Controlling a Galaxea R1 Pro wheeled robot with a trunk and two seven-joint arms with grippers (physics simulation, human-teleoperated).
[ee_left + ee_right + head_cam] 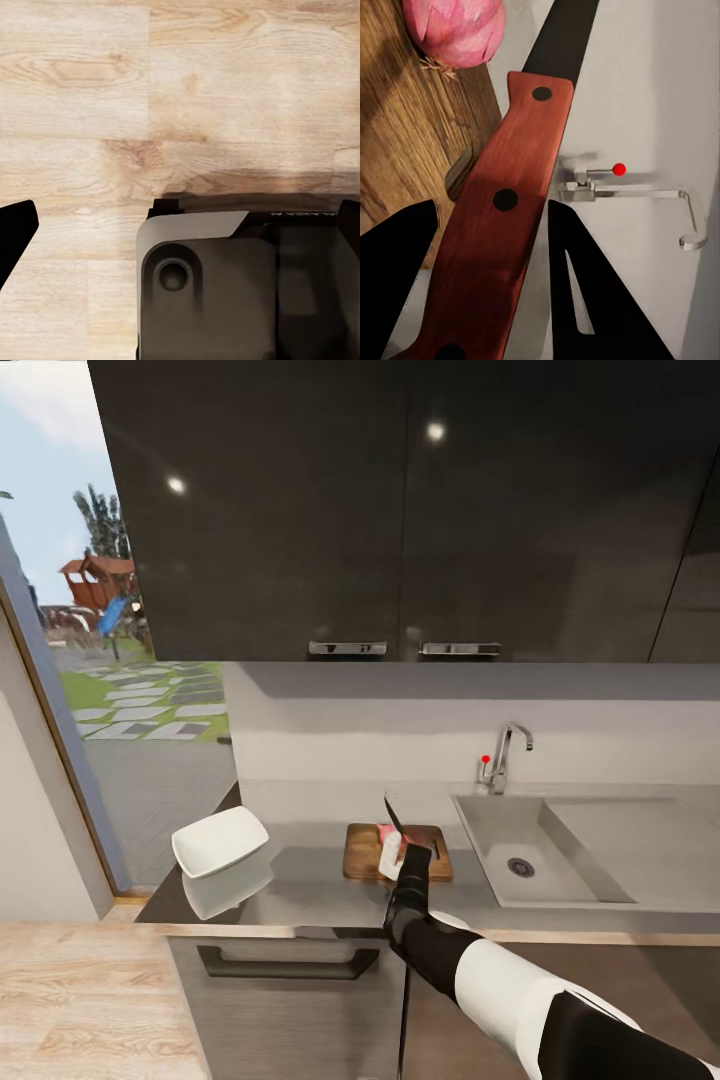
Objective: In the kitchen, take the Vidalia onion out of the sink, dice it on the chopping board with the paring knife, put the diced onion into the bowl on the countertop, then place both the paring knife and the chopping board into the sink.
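The brown chopping board [360, 857] lies on the steel countertop [300, 890], just left of the sink [575, 860]. On the board's far part rests the pinkish Vidalia onion [384, 831] [454, 30], apparently whole. My right gripper [405, 852] [487, 217] hovers over the board, shut on the red handle of the paring knife [502, 202]. Its dark blade [393, 815] points up and away, past the onion. The white bowl [220, 840] sits at the counter's left end. Down by my base, above the wooden floor [112, 90], my left gripper [182, 225] is open and empty.
A chrome tap [505, 755] with a red knob stands behind the sink basin, whose drain [520, 867] is bare. Dark wall cabinets [400, 510] hang above. A doorway to a garden [130, 700] opens at the left, beyond the counter's end.
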